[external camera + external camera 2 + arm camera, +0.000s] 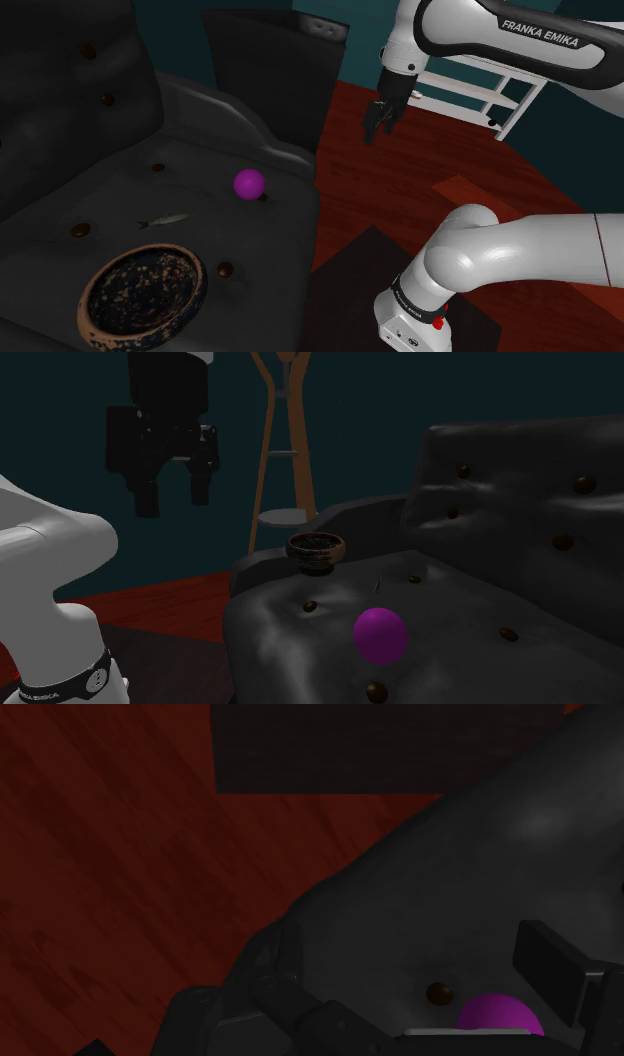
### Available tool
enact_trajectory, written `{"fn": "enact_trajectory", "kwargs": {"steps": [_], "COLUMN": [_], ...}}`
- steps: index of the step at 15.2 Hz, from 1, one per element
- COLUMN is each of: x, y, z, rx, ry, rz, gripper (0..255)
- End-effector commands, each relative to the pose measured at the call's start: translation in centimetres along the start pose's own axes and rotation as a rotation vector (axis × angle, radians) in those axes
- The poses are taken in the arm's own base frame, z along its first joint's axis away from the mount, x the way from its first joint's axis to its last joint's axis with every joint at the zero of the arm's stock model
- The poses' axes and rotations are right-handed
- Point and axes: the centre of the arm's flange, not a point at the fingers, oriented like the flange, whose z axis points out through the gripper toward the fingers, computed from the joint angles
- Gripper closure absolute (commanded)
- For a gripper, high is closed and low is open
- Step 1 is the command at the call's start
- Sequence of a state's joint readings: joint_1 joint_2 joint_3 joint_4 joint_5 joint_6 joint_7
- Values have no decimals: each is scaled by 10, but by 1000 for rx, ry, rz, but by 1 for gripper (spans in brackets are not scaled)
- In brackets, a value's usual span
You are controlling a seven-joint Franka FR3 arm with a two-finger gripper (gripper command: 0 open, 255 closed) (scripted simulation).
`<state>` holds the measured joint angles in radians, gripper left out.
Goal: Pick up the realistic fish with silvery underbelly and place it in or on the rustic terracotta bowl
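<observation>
A small slim silvery fish [163,220] lies flat on the dark sofa seat [120,200], just beyond the speckled brown bowl [142,253] that stands near the seat's front. In the second exterior view the bowl [316,555] sits at the seat's far end, and the fish [379,585] is a thin sliver beside it. My black gripper [378,120] hangs open and empty high over the red floor, well off the sofa to the shoulder view's right. Its two fingers stand apart in the second exterior view, where the gripper [172,494] is at the upper left.
A purple ball [249,183] rests on the seat near the sofa's edge, and it lies well away from my gripper. Brown buttons dot the cushions. A white rack [500,95] and a wooden stand [283,442] stand on the red wood floor [380,200].
</observation>
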<state>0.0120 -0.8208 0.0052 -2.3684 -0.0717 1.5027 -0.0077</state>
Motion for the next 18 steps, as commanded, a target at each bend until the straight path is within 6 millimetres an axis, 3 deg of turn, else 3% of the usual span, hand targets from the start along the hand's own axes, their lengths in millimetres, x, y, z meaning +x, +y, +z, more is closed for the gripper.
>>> {"fn": "enact_trajectory", "kwargs": {"steps": [1,9,18], "x": [0,96,187], "y": [0,-48,-126], "z": [0,28,66], "rx": [0,-27,-57], "ry": [0,-34,-72], "rz": [0,-236,-501], "gripper": [0,0,0]}}
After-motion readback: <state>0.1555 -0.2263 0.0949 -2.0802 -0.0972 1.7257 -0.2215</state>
